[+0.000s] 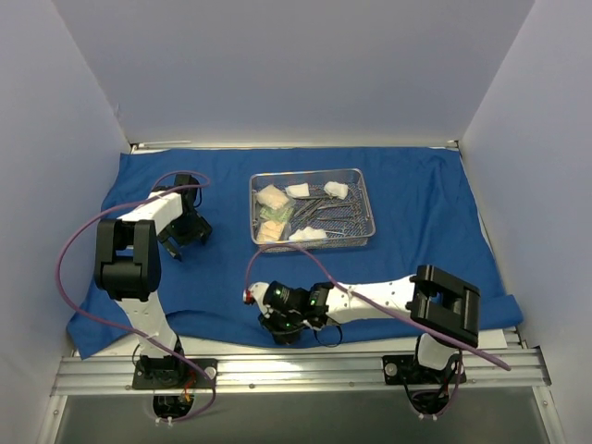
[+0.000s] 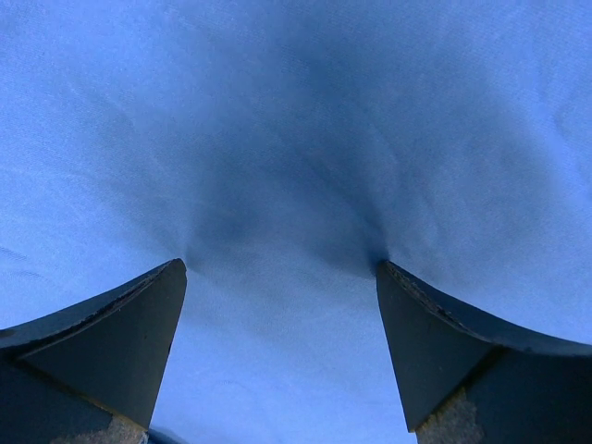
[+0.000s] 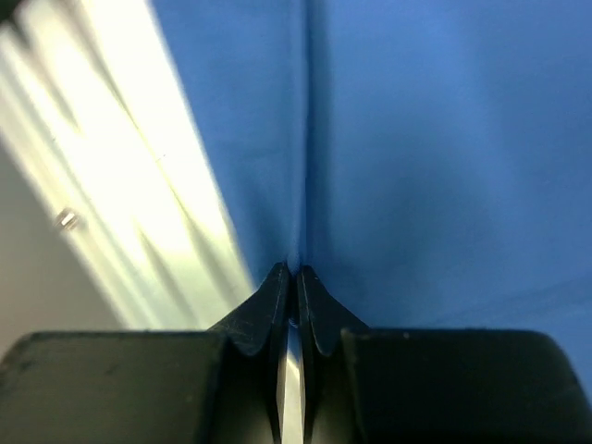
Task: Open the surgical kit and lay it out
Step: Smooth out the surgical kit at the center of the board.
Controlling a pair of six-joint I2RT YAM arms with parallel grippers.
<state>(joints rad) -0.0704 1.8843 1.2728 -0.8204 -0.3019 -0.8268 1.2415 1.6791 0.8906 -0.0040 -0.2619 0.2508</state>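
The surgical kit's blue cloth (image 1: 416, 213) lies spread over the table. On it, at the centre back, stands the steel wire-mesh tray (image 1: 368, 208), holding white gauze pads (image 1: 270, 196) and steel instruments (image 1: 328, 215). My left gripper (image 1: 188, 242) hovers low over the left part of the cloth (image 2: 296, 139). The left gripper (image 2: 280, 268) is open, with only fabric showing between its fingers. My right gripper (image 1: 282, 331) is at the cloth's front edge. The right gripper (image 3: 291, 270) is shut on a pinched ridge of the blue cloth (image 3: 444, 166), which runs straight away from the fingertips.
The bare pale table strip (image 3: 120, 166) shows just beside the cloth's front edge. An aluminium rail (image 1: 296, 370) with both arm bases runs along the near side. White enclosure walls (image 1: 55, 139) close in the left, back and right. Purple cables (image 1: 74, 250) loop off both arms.
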